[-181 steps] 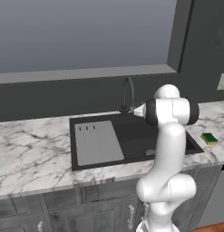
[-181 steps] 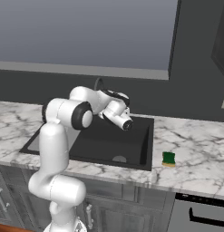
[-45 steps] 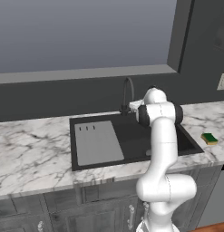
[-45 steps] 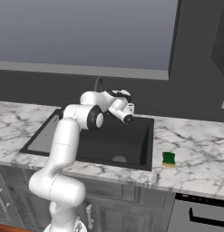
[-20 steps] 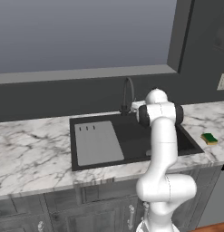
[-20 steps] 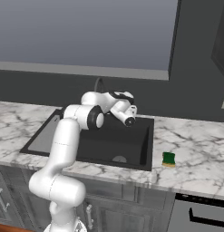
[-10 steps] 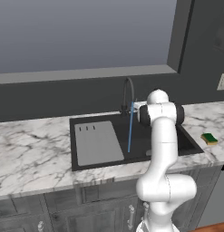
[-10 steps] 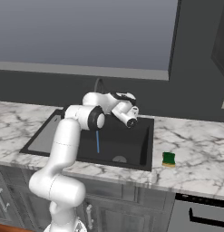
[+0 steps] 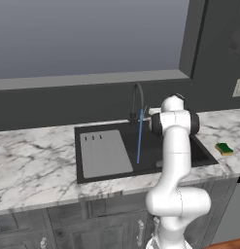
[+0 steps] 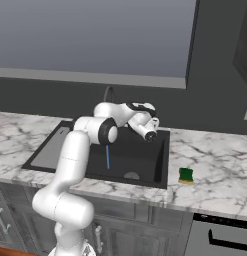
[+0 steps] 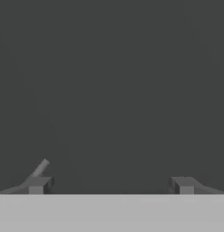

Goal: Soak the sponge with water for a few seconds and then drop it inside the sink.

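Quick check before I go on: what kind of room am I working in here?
A kitchen, rendered in simulation. A black sink with an arched faucet running water sits in a marble counter over grey cabinets, and a sponge lies beside the basin.

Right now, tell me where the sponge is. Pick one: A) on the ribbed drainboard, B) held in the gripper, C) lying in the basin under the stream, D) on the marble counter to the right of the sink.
D: the sponge lies on the counter, right of the sink, apart from the open gripper.
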Motion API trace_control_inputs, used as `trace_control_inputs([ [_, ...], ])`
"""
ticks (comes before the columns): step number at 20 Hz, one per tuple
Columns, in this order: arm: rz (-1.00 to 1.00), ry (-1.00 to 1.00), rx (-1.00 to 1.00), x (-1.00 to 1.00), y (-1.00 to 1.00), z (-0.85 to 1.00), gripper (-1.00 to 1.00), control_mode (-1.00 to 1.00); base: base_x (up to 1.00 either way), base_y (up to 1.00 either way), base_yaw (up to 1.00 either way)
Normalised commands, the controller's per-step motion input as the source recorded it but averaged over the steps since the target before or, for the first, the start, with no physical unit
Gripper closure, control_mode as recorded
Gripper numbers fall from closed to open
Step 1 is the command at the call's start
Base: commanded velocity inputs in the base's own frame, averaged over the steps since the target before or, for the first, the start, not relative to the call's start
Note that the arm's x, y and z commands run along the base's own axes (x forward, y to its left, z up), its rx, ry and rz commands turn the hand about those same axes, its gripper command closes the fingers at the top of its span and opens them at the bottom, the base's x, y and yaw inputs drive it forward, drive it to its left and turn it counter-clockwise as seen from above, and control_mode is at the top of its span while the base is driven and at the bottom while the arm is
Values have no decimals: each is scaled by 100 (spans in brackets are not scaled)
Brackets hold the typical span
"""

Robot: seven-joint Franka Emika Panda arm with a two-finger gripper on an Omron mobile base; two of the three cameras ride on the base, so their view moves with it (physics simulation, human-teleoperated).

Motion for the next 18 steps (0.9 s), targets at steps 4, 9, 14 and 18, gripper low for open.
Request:
trace_control_inputs([
  [4,-7,0,3,-2,-40,20,-100,-100,0,0,0],
  [9,-6,3,2,-4,-35,24,-100,-100,0,0,0],
  [14,-5,13,0,-6,-27,18,-100,-100,0,0,0],
  [18,-4,19,0,-11,-35,9,-100,-100,0,0,0],
])
